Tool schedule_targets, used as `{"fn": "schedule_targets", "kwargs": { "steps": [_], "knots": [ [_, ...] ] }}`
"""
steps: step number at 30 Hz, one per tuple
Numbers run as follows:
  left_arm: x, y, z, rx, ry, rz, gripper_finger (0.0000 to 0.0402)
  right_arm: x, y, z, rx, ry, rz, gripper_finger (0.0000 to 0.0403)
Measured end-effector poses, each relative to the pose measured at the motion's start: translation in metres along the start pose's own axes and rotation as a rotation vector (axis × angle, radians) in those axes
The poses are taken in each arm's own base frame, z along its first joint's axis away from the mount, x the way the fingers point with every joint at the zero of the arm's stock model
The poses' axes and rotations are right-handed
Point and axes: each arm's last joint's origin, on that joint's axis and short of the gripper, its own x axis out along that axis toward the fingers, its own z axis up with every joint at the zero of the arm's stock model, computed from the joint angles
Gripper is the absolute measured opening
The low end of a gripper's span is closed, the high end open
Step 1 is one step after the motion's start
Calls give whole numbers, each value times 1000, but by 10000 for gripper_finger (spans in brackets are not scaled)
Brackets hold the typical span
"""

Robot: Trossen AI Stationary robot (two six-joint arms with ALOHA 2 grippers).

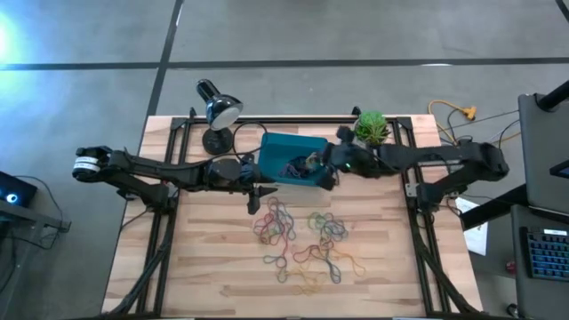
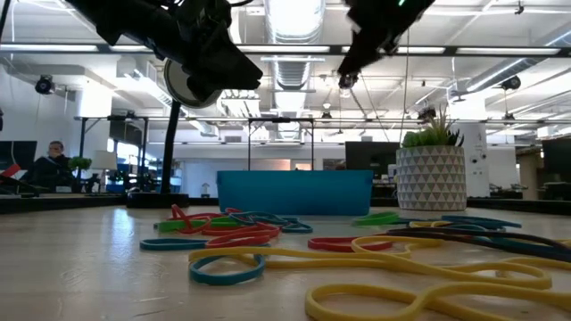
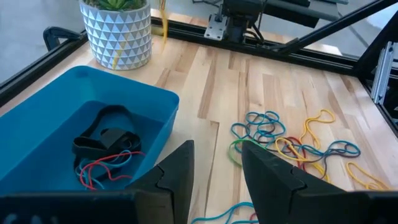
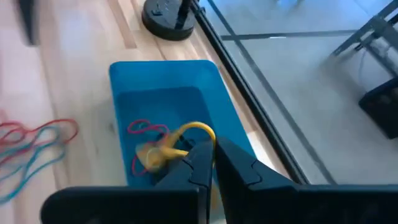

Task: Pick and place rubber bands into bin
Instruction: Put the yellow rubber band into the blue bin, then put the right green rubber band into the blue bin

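While the right hand (image 4: 208, 163), pinched shut on a yellow band (image 4: 180, 140), hangs right over the bin (image 1: 271, 147), the left hand (image 3: 214, 168), fingers apart and empty, is just beside the bin and nearer the rubber bands (image 1: 302, 240) on the bench (image 1: 204, 267).

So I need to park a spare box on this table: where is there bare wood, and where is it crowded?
Bare wood lies along the table's left side, beside the rubber bands, and on its right side between the bands and the right frame rail. The back edge is crowded: lamp, bin, plant pot, and both arms over the bin.
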Motion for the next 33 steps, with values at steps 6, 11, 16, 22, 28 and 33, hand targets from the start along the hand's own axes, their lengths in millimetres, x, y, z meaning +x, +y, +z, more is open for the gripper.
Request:
{"fn": "schedule_targets", "kwargs": {
  "steps": [6,11,16,22,28,33],
  "knots": [
    [0,-1,0,-16,1,-13,118,53,-23,-18,72,97,24,9],
    [0,-1,0,-26,2,-13,118,81,-37,-30,128,181,91,9],
    [0,-1,0,-26,2,-14,118,94,-44,-34,198,214,137,13],
    [0,-1,0,-25,2,-14,118,98,-49,-36,268,225,274,63],
    [0,-1,-1,-25,4,-14,118,89,-50,-31,259,196,354,131],
    [0,0,-3,-23,22,-12,118,75,-33,-27,230,181,640,157]
  ]
}}
